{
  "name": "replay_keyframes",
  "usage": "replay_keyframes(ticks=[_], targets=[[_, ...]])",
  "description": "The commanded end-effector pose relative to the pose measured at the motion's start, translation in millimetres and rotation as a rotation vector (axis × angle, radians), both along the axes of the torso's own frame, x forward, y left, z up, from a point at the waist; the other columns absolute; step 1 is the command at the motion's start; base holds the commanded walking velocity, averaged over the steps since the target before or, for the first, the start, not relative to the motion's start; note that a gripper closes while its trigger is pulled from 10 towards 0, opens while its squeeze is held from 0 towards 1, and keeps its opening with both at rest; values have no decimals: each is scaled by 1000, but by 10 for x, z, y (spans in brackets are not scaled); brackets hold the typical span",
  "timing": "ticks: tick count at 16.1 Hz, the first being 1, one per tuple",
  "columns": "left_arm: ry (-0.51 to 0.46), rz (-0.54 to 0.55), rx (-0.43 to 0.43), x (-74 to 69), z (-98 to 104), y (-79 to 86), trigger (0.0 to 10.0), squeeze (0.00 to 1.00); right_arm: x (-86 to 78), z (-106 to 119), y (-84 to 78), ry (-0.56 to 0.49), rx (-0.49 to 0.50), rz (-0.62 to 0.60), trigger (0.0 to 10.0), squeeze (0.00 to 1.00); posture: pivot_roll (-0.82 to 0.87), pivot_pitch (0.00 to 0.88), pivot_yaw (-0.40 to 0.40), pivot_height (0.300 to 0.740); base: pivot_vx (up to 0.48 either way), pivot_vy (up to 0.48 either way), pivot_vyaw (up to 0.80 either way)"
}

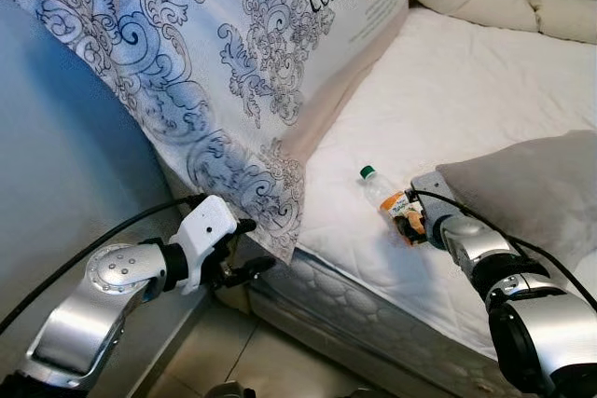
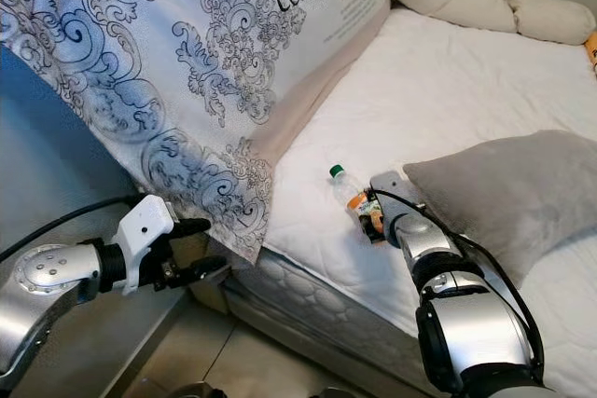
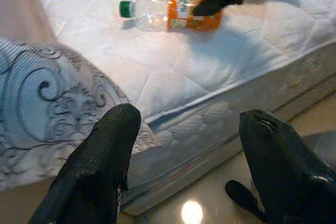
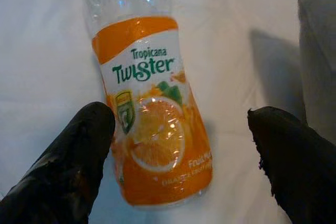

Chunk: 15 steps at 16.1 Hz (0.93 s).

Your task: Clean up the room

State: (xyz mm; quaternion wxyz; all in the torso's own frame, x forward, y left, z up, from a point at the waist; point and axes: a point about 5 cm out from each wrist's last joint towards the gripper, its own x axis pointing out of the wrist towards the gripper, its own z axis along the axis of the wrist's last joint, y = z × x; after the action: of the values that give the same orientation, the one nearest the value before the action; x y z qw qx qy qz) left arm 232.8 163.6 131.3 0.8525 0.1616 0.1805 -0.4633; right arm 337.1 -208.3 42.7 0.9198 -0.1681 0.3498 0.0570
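Now bottle [image 4: 152, 124] between right gripper [image 4: 181, 156] fingers.

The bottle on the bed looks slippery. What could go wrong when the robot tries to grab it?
The bottle is round and lies on its side on the soft mattress, so it might roll off toward the bed's edge if a finger bumps it. The right gripper is open with the bottle nearer one finger, so closing might push it sideways. The grey pillow sits close and could get nudged or pinched.
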Motion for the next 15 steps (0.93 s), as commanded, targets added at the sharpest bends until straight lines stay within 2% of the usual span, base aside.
replay_keyframes(ticks=[1, 4, 6, 11, 12, 13, 14, 15], targets=[[17, -24, 9, -48, 6, -19, 10000, 0, -26, -15, -72, 2, -14, -17, 10000, 0, 48, 20, -31, 740, 0, 0, 0], [65, -40, 34, -214, 3, 21, 10000, 0, -55, -30, -154, -9, -23, -56, 10000, 0, 89, 88, -16, 740, 0, 0, 0], [95, -47, 39, -300, 34, 55, 10000, 0, -109, -90, -178, 8, 9, -83, 10000, 0, 105, 114, -9, 740, 0, 0, 0], [106, -42, 52, -347, 70, 85, 10000, 0, -201, -210, -140, 35, 40, -95, 10000, 0, 121, 129, -4, 740, 0, 0, 0], [107, -42, 53, -349, 74, 80, 10000, 0, -211, -223, -134, 42, 48, -97, 6627, 0, 125, 127, -3, 740, 0, 0, 0], [107, -42, 53, -352, 89, 74, 10000, 0, -212, -224, -131, 40, 61, -103, 4706, 0, 127, 125, -1, 740, 0, 0, 0], [108, -42, 53, -354, 97, 72, 10000, 0, -209, -222, -129, 37, 69, -107, 4706, 0, 127, 124, -1, 740, 0, 0, 0], [108, -42, 56, -354, 106, 76, 10000, 0, -199, -210, -127, 27, 77, -105, 3725, 0, 127, 123, 3, 740, 0, 0, 0]])
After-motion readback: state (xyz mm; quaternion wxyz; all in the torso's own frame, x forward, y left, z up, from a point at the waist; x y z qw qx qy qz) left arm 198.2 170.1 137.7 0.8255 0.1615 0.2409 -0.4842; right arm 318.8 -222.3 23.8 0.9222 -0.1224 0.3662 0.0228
